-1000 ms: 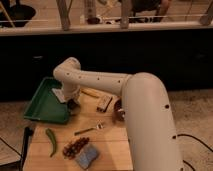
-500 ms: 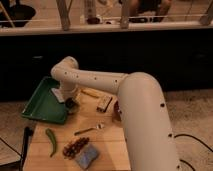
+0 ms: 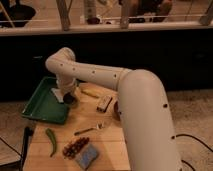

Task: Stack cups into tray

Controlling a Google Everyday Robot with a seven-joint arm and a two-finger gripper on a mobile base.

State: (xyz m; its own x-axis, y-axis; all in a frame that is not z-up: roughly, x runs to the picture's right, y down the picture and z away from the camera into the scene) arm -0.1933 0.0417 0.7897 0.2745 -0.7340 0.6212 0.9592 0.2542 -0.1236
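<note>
The green tray point(image 3: 40, 106) lies at the left end of the wooden table. My gripper point(image 3: 62, 95) hangs at the end of the white arm point(image 3: 100, 75), right over the tray's right rim. A small dark round shape point(image 3: 70, 100) shows just below and to the right of the gripper, above the table beside the rim. It looks like the dark greyish cup, but the wrist mostly hides it. I cannot tell whether the gripper holds it. The pale green cup is out of view.
A dark maroon bowl point(image 3: 115, 108) peeks out behind the arm. On the table lie a yellow item point(image 3: 90, 92), a small brown box point(image 3: 104, 103), a fork point(image 3: 90, 130), a green chili point(image 3: 51, 142), a red grape cluster point(image 3: 76, 146) and a blue sponge point(image 3: 87, 157).
The gripper has shifted slightly left, toward the tray's right rim. Nothing else on the table has moved.
</note>
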